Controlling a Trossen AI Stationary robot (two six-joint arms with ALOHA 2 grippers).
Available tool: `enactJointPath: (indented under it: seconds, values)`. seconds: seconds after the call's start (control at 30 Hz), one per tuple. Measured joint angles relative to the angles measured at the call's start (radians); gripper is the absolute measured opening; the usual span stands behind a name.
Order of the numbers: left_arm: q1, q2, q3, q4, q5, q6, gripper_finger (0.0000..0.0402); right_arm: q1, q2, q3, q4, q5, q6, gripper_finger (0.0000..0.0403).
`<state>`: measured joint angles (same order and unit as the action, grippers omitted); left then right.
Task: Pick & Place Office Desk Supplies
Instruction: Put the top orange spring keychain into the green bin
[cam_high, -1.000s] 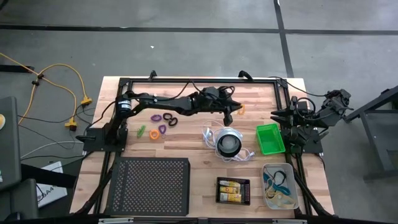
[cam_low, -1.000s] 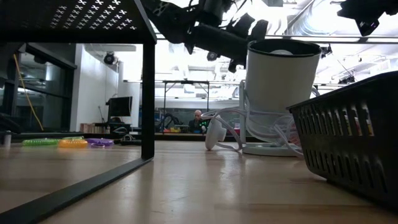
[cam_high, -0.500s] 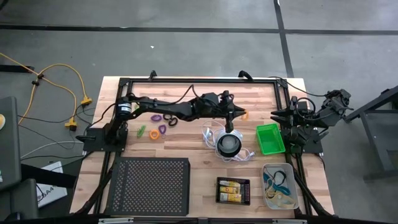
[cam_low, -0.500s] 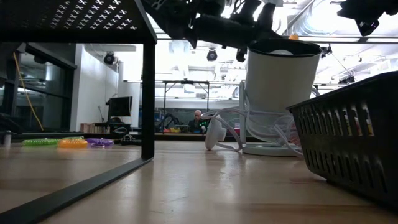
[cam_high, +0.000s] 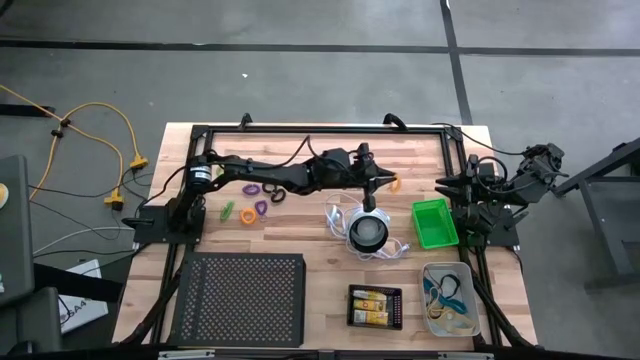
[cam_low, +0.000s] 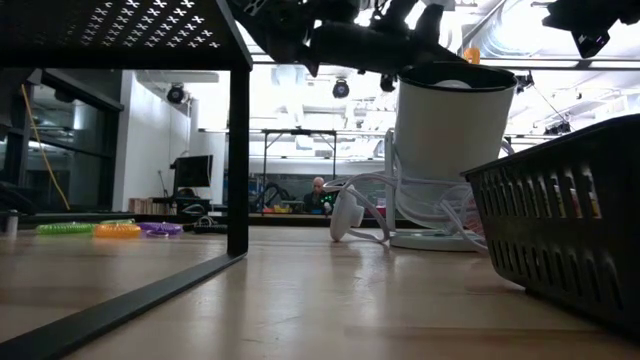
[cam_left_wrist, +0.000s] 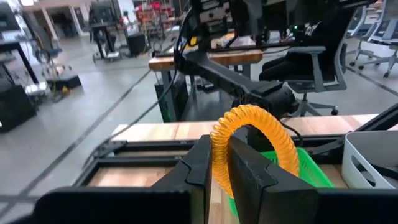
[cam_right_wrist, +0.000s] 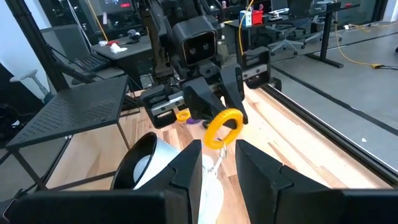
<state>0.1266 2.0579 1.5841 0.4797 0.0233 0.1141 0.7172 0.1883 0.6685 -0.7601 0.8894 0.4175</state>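
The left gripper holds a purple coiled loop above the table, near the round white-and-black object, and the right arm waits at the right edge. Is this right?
Not quite: the coiled loop in the left gripper is orange, not purple, as the left wrist view shows. The rest holds: it is held above the table near the round white-and-black object, and the right arm waits at the right edge.

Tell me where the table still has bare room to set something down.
Bare wood shows between the black perforated tray and the small black tray, and along the far edge behind the left arm. It is crowded mid-table: the colored loops, the round white-and-black object with its cord, the green tray, and the left gripper holding an orange loop.
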Motion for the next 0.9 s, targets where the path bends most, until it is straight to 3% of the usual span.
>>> enactJointPath:
  seconds: [0.2,0.53,0.77,0.9]
  values:
    - [0.000,0.000,0.000,0.071,0.001,0.052,0.0035,0.000,0.000,0.000,0.003,0.040,-0.081,0.0085]
    - [0.002,0.000,0.000,0.101,-0.021,0.055,0.0035,0.000,0.026,-0.004,0.057,0.004,-0.178,0.0085]
    - [0.002,0.000,0.000,0.101,-0.025,0.055,0.0035,0.000,0.119,-0.093,0.361,0.023,-0.388,0.0108]
    - [0.002,0.000,0.000,0.102,-0.025,0.059,0.0035,0.000,0.179,-0.099,0.383,0.114,-0.392,0.0141]
